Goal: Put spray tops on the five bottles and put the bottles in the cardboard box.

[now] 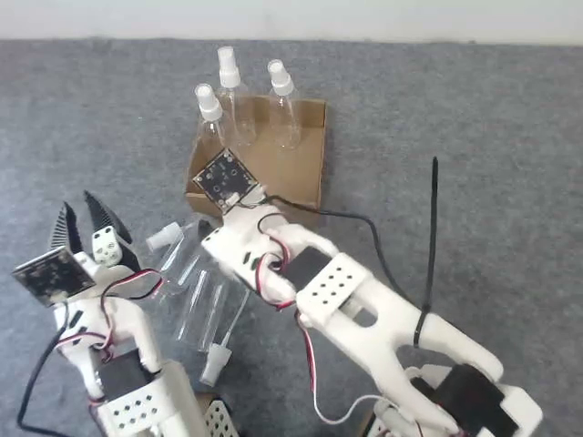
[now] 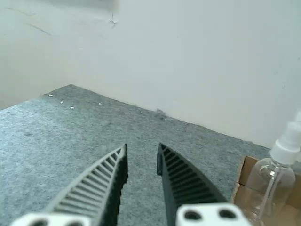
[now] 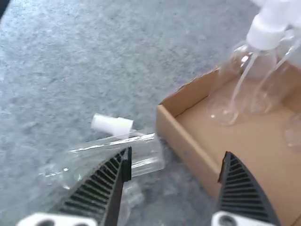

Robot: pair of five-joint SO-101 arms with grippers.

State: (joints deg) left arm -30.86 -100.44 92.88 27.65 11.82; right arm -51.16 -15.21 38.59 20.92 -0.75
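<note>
I see my right hand (image 3: 176, 157) spread wide over the near-left corner of the cardboard box (image 1: 310, 164), with three capped bottles (image 1: 239, 100) standing inside at its 12 o'clock and two uncapped bottles (image 1: 196, 287) lying on the tabletop (image 1: 474, 137) at its 7 o'clock, while my left hand (image 1: 80, 205), slightly parted, grips nothing.

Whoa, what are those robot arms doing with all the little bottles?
They're packing spray bottles into a cardboard box. Three bottles with spray tops already stand inside it. Two more bottles lie on the table between the arms. The right end effector is open and hangs over the box's edge, next to one lying bottle. The left end effector is mostly closed, off to the side, holding nothing.
</note>
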